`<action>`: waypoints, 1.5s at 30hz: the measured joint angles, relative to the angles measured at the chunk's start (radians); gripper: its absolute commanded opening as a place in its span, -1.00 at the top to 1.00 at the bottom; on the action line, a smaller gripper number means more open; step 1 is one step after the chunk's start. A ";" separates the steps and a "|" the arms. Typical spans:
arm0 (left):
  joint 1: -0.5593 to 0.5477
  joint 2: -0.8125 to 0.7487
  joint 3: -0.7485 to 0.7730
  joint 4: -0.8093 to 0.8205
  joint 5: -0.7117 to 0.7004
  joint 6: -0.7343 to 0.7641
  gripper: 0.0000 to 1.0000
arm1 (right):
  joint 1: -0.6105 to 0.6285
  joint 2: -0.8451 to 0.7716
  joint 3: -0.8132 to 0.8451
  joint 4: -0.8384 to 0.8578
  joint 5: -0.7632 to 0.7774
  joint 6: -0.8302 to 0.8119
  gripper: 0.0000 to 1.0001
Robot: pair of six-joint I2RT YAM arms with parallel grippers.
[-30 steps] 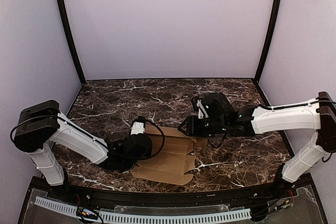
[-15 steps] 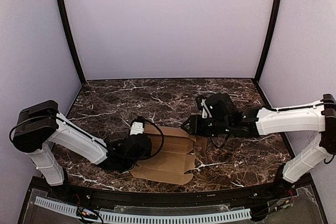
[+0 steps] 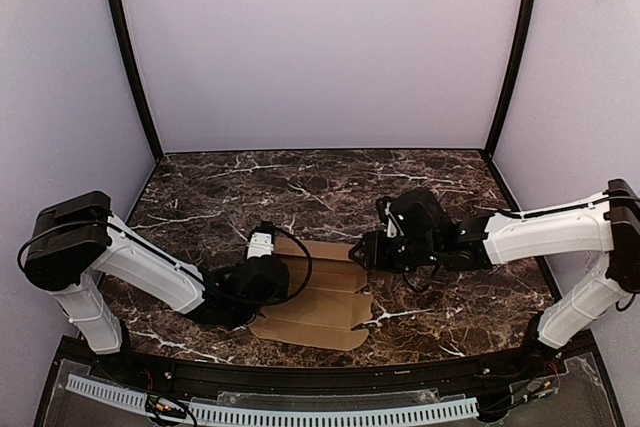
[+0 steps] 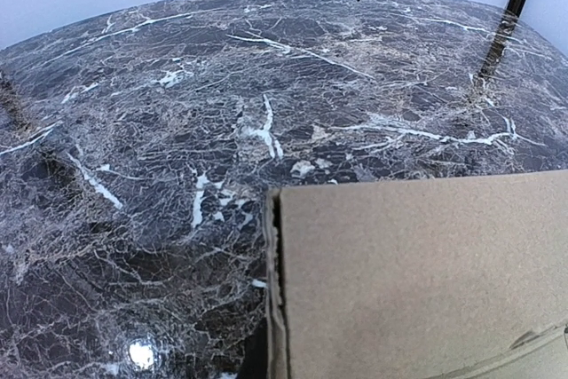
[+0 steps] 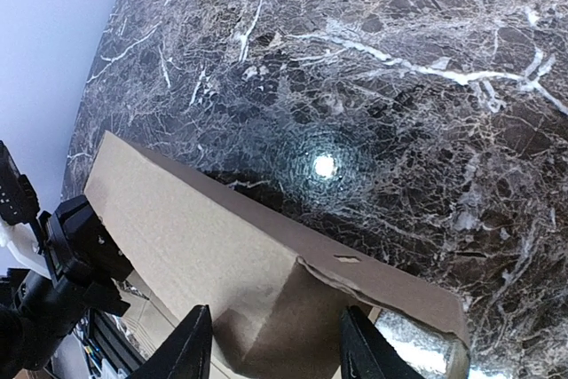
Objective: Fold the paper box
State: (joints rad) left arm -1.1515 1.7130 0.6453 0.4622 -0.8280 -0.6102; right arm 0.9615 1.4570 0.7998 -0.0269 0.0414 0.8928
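Claw by claw, we see this: our left claw point(image 3: 270, 277) is closed and sits low over the left edge of the paper box point(image 3: 322, 309). Its tips do not show in its own wrist view, so we cannot tell whether the cardboard is pinched between them. That view shows only a plain brown panel filling the lower right, its cut left edge showing two layers, with veined stone beyond it. Our right claw point(image 3: 360, 252) reaches in from the right to the far right corner of the sheet. In the right wrist view its two dark fingers point(image 5: 188, 348) stand apart on either side of a raised, creased panel that runs away from the camera toward the left arm. We cannot tell whether they press on that panel or only straddle it. A small slit shows near the crease. The paper box is a brown die-cut sheet lying mostly flat, with notched flaps along its right side. It rests on the dark marbled surface point(image 3: 250, 182) close to the near edge, between the two arms. A bright spot of glare point(image 5: 324, 164) sits on the stone just beyond the raised panel.
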 measured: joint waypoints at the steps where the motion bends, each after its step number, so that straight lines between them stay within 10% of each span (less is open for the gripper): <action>1: -0.001 0.000 0.000 0.000 0.000 0.000 0.99 | 0.000 0.006 0.000 0.011 -0.003 0.004 0.04; 22: -0.003 0.000 0.000 0.000 -0.011 -0.002 0.99 | 0.000 0.067 -0.003 0.171 -0.067 0.092 0.40; 45: 0.007 -0.038 0.042 -0.037 -0.027 0.022 0.99 | 0.000 -0.230 -0.032 0.065 0.009 -0.014 -0.22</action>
State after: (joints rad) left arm -1.1442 1.6752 0.6868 0.4248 -0.8551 -0.5884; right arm 0.9615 1.2270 0.7677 0.0380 0.0505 0.8791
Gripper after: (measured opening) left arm 0.032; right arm 0.588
